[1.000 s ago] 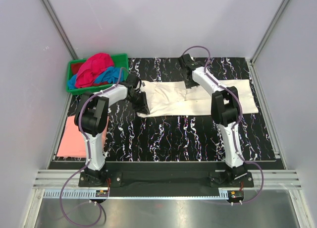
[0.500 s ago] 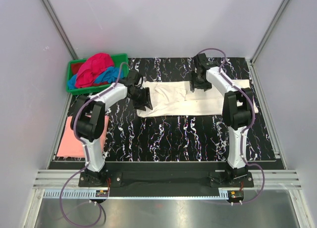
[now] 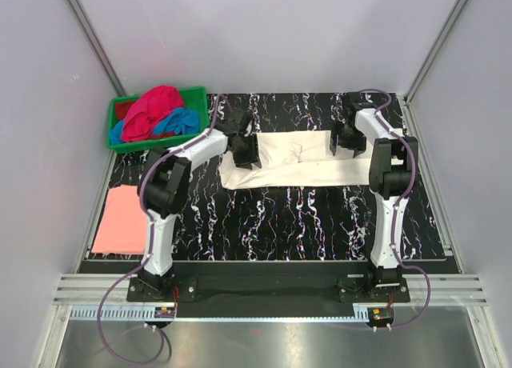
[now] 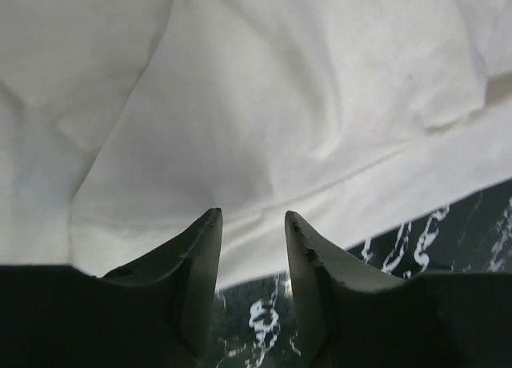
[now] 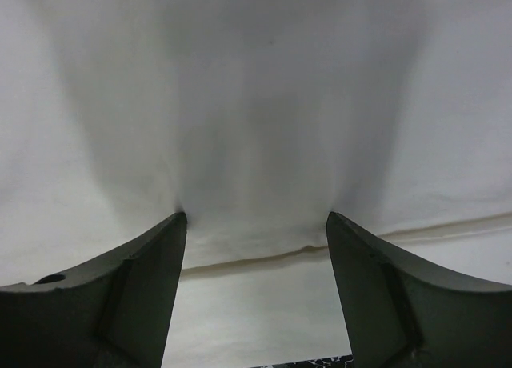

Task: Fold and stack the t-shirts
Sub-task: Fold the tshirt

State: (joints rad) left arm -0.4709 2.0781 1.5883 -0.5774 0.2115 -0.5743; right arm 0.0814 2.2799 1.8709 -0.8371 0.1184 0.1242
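Note:
A large cream t-shirt (image 3: 292,160) lies flat as a long band across the back of the black marbled table (image 3: 280,224). My left gripper (image 3: 245,150) is open over its left end. In the left wrist view the left gripper (image 4: 252,216) hangs over the shirt's near hem (image 4: 264,128) with table showing between the fingers. My right gripper (image 3: 345,142) is open at the shirt's right end. In the right wrist view the right gripper (image 5: 256,218) has its tips pressed on the cream cloth (image 5: 256,104), beside a hem line. A salmon-pink t-shirt (image 3: 122,220) lies folded at the left.
A green crate (image 3: 136,145) at the back left holds a magenta-red t-shirt (image 3: 152,110) and a blue t-shirt (image 3: 181,122) in a heap. White walls close in the table on the left, back and right.
Both grippers moved right. The left one went a little further in over the shirt's left end. The right one went from the shirt's middle to its right end, which now reaches less far right.

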